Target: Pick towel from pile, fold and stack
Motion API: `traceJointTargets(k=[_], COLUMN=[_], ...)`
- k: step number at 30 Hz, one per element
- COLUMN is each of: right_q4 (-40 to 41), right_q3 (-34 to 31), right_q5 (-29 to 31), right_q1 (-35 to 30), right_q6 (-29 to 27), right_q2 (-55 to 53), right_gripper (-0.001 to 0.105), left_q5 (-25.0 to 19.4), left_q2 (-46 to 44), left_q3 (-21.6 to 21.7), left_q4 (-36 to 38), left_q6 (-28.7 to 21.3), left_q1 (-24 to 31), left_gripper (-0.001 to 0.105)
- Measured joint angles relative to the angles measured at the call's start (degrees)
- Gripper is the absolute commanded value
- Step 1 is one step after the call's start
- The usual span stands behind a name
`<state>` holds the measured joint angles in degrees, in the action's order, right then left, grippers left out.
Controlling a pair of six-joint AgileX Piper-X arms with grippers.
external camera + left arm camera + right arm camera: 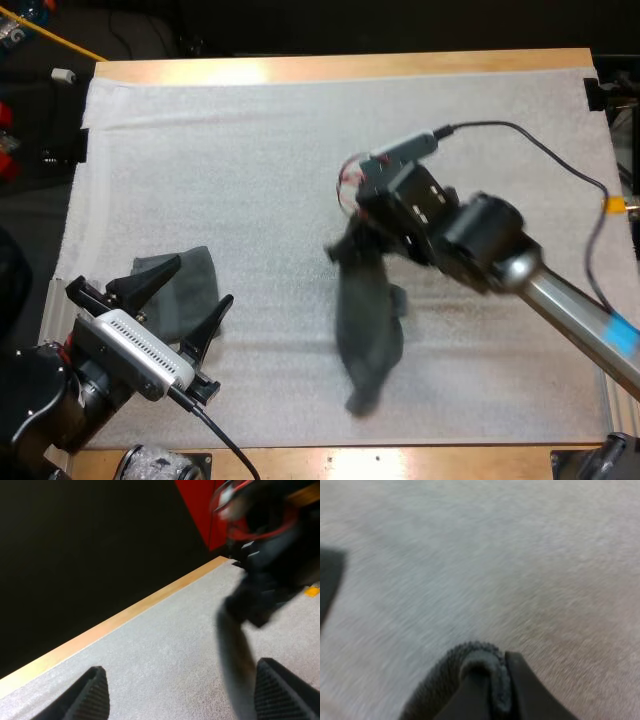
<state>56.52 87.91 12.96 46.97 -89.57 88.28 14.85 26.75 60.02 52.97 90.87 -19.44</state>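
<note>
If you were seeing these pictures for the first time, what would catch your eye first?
The dark towel hanging from the right hand over the middle of the white mat, pinched at its edge, stands out first. Next comes the open left hand, poised over a second towel at the mat's near left side.

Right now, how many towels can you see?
2. One dark grey-green towel hangs from the shut right hand over the middle of the mat. The second towel lies folded at the mat's near left, by the open left hand. I see no others.
</note>
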Motion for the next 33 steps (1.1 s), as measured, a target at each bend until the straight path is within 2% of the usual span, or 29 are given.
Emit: traceJointTargets(k=[6,8,11,13,15,16,20,25,29,33], right_q4=[-9.63,-12.63,-14.94,-16.00,-16.22,-15.77,-11.19,-3.46,1.63,2.64], right_q3=[-0.21,0.13,1.21,1.52,1.49,1.49,1.49,1.49,1.28,-1.28], right_q5=[0.17,0.17,-0.14,-0.85,-1.15,-1.15,0.17,1.51,-2.29,-5.87], right_q1=[-4.96,-6.20,-7.83,-8.73,-9.70,-10.17,-11.21,-11.34,-11.34,-11.34], right_q6=[-1.67,-2.98,-5.11,-5.57,-5.61,-5.61,-5.74,-7.21,-7.49,-7.44], right_q2=[2.77,2.46,2.32,2.14,2.13,2.13,2.13,2.13,2.13,1.88], right_gripper=[0.000,0.004,0.031,0.065,0.082,0.086,0.081,0.062,0.050,0.041], left_q5=[0.00,0.00,0.00,0.00,0.00,0.00,0.00,0.00,0.00,0.00], left_q2=[0.00,0.00,0.00,0.00,0.00,0.00,0.00,0.00,0.00,0.00], left_q3=[0.00,0.00,0.00,0.00,0.00,0.00,0.00,0.00,0.00,0.00], left_q4=[0.00,0.00,0.00,0.00,0.00,0.00,0.00,0.00,0.00,0.04], left_q6=[0.00,0.00,0.00,0.00,0.00,0.00,0.00,0.00,0.00,0.00], left_q1=[0.00,0.00,0.00,0.00,0.00,0.00,0.00,0.00,0.00,0.00], left_gripper=[0.059,0.059,0.059,0.059,0.059,0.059,0.059,0.059,0.059,0.059])
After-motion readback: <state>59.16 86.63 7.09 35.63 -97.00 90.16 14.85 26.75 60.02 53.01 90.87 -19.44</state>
